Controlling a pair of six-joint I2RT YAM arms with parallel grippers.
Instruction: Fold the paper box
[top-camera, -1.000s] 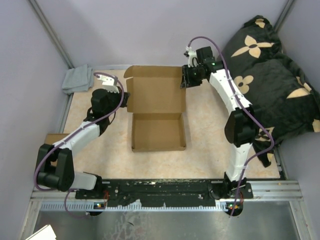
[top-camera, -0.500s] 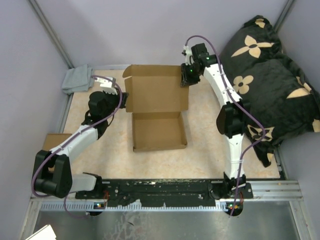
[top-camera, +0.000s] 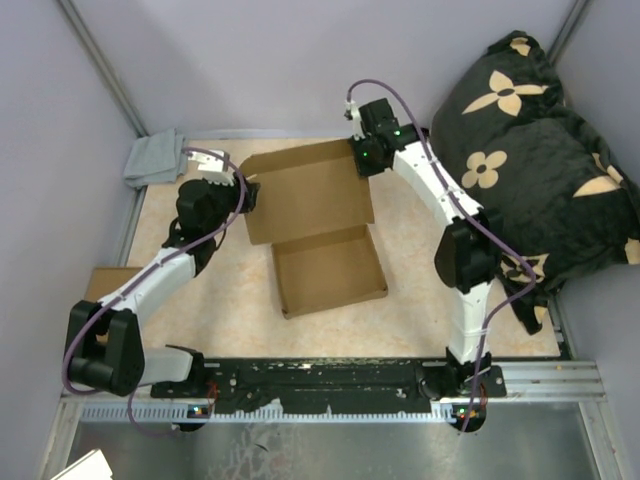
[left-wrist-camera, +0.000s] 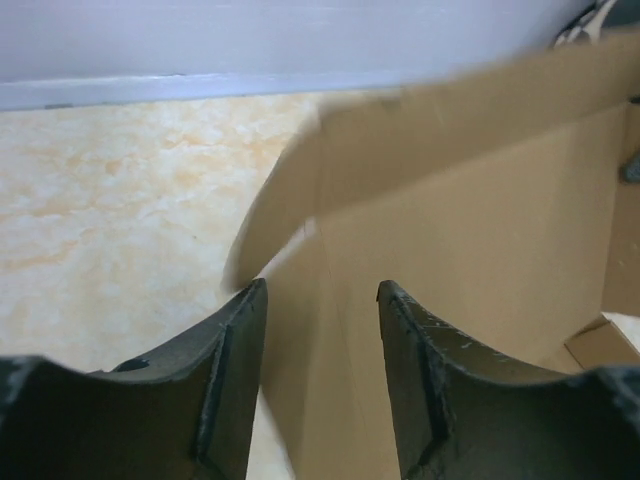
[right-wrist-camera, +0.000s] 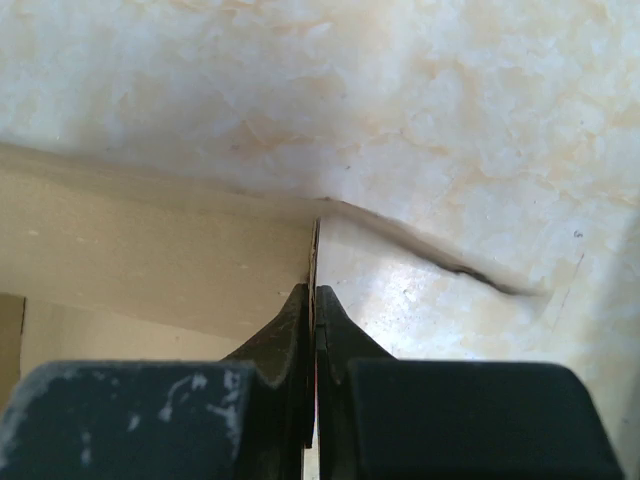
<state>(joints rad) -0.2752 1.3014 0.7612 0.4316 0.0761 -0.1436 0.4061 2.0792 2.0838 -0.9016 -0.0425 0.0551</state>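
Where the left wrist view smears the cardboard's rounded flap, its outline is hard to make out, yet the left gripper (left-wrist-camera: 320, 300) plainly stands spread. The left edge of the paper box (top-camera: 318, 225) runs into the gap between its fingers, and whether it touches them I cannot tell. The right gripper (right-wrist-camera: 313, 300) is pressed together, pinching a thin edge at the box's far right corner. Its own fingers hide most of that corner. A small cardboard piece (top-camera: 103, 275) at the table's (top-camera: 200, 320) left edge is partly covered by the left arm.

The box lies about mid-table, with bare surface on its near side and to the left and right. A grey cloth (top-camera: 153, 160) sits in the far left corner, well apart from it. A black flowered pillow (top-camera: 530, 150) crowds the right side behind the right arm.

The box's long axis runs from far to near, skewed so the near end swings rightward. The flat lid panel lies at the far end, and the open tray at the near end faces up.
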